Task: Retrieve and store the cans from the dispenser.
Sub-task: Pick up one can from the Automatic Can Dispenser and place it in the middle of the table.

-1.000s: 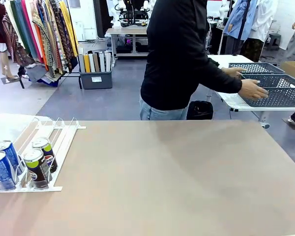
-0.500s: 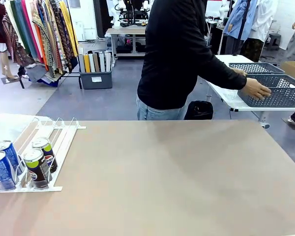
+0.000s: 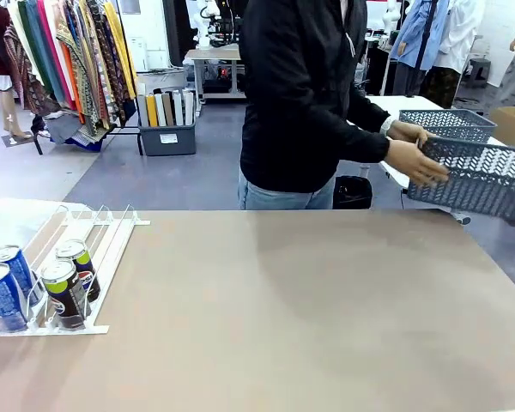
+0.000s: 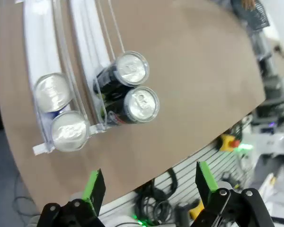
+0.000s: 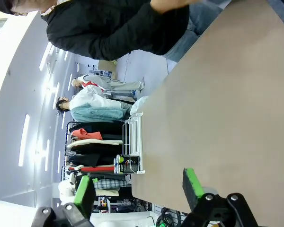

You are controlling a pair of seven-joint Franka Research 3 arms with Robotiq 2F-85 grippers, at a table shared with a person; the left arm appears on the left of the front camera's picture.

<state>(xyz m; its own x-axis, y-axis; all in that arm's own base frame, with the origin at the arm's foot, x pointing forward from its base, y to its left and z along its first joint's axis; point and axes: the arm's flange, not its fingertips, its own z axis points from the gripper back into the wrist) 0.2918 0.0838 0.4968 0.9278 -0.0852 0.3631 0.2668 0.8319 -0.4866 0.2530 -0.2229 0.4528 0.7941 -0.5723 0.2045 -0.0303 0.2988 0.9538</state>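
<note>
Front view: four cans [image 3: 66,290] stand at the low front end of the dispenser [image 3: 101,230], lower left of the frame, checked there by its clear stops. At upper right, a person's hand [image 3: 417,161] grips a grey mesh basket [image 3: 479,177], seemingly meant to store them. In the wrist views, the left gripper [image 4: 149,175] and the right gripper [image 5: 137,182] both gape wide, holding nothing.
</note>
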